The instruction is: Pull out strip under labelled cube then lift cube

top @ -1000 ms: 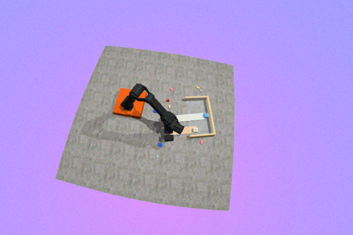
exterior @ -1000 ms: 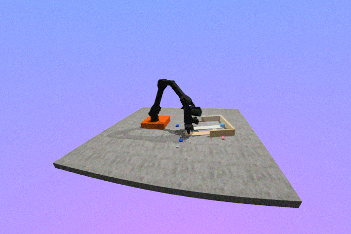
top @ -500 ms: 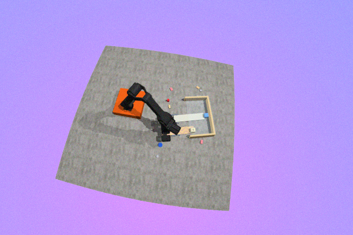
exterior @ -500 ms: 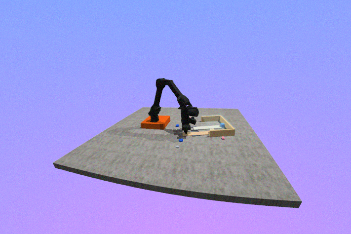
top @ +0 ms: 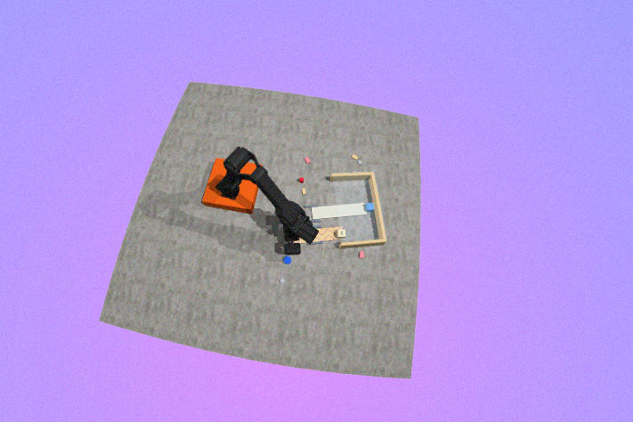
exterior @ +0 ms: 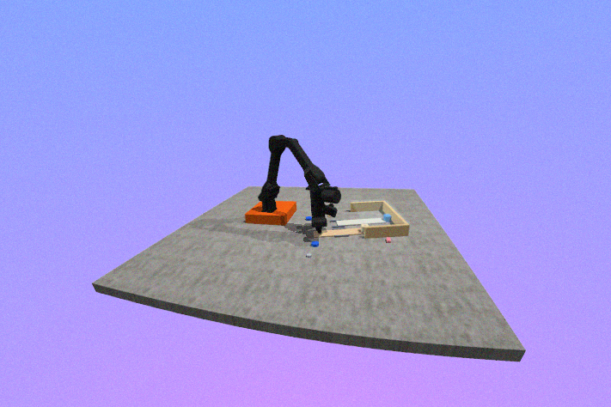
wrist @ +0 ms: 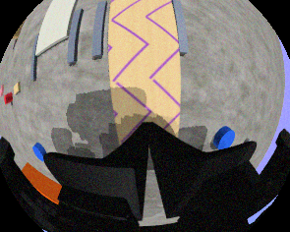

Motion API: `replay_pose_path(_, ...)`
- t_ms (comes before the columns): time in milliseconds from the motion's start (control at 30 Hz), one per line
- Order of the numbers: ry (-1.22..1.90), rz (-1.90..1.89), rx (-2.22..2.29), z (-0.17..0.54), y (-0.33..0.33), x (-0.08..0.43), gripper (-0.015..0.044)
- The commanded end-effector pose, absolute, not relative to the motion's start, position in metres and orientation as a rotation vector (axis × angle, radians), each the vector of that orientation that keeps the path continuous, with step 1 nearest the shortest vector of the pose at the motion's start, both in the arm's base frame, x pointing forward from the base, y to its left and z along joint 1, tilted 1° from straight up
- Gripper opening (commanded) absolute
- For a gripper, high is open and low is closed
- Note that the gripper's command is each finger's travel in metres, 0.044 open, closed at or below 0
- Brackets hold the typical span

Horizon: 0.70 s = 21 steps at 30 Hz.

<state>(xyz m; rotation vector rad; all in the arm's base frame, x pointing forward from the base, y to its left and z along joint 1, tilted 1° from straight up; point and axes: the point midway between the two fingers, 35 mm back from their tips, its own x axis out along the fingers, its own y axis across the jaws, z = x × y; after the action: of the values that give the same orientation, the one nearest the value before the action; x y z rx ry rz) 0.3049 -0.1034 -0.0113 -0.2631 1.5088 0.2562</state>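
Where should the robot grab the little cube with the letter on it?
Grab the labelled cube from straight above, the hand's fingers on two opposite flat sides. It sits flat on the zigzag strip, right by the wooden frame, so coming in sideways looks cramped while the top is open. The hand is shut and holds nothing, so it would have to open first.
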Motion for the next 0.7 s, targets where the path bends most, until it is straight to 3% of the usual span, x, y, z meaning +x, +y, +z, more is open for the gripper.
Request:
replay_pose_path(0,1.545,0.253,-0.257,-0.017,-0.107,0.290,0.0000)
replay_pose_path(667,1.547,0.253,-0.257,-0.018,-0.117,0.265,0.0000)
